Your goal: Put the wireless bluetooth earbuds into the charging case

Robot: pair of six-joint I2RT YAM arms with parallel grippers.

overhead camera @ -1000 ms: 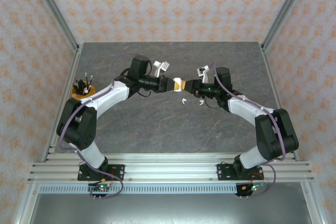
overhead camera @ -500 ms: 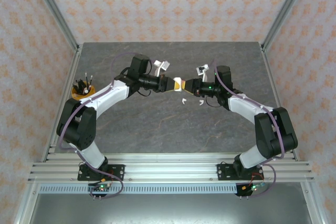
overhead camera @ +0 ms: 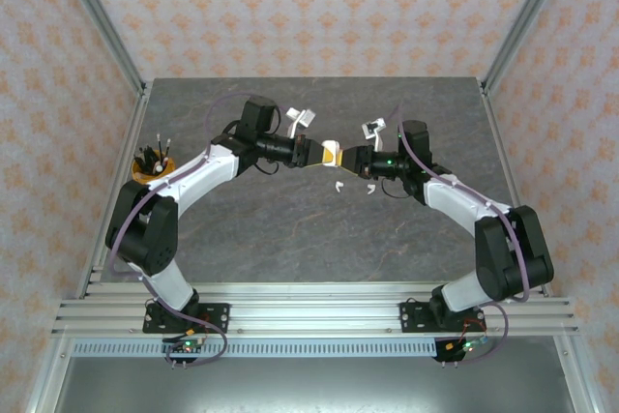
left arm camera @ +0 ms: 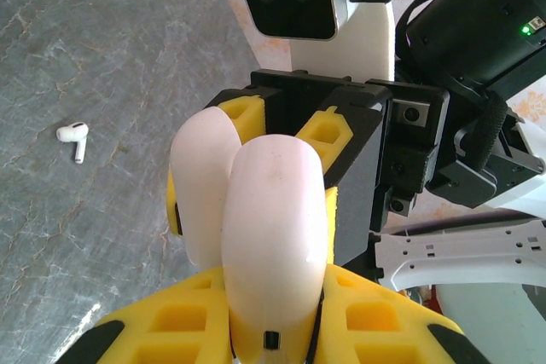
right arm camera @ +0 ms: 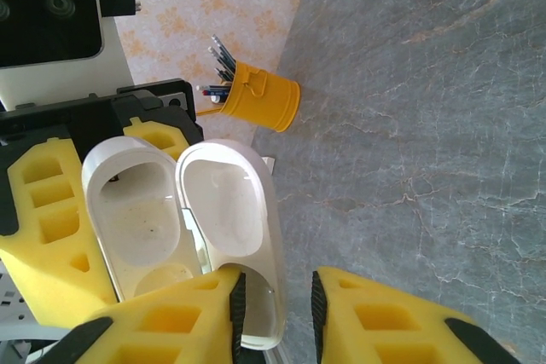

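Top external: pen cup (overhead camera: 153,169) at left; earbuds (overhead camera: 338,185), prob., beside case (overhead camera: 332,153).

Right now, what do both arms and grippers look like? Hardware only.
Left arm and right arm: white links, black joint housings, purple cables looped alongside. Left gripper and right gripper: black bodies, yellow fingers with rectangular recesses and black edges. A green light glows on the right wrist.
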